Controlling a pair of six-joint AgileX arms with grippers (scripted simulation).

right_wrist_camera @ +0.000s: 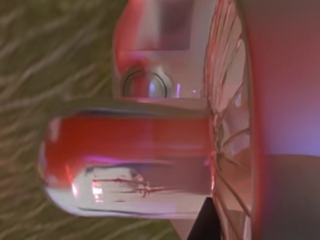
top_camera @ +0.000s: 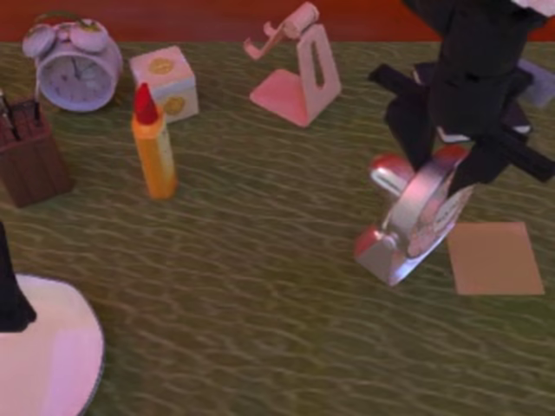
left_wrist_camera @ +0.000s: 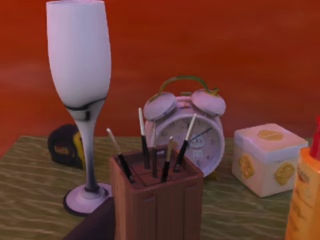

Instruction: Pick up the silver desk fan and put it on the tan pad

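Note:
The silver desk fan (top_camera: 414, 221) is chrome with red reflections and sits tilted at the right of the table. Its ring head is just left of the tan pad (top_camera: 496, 257). My right gripper (top_camera: 451, 169) comes down from above and is shut on the fan's ring by the motor housing. In the right wrist view the fan (right_wrist_camera: 150, 160) fills the frame, with one dark finger (right_wrist_camera: 205, 222) against its rim. The tan pad lies flat and bare. My left arm (top_camera: 7, 299) stays parked at the left edge.
A twin-bell alarm clock (top_camera: 76, 68), a white cube box (top_camera: 165, 81) and a pink phone stand (top_camera: 299, 76) line the back. An orange bottle (top_camera: 153, 154) and a brown tool holder (top_camera: 30, 154) stand at the left. A white plate (top_camera: 43, 360) is at front left.

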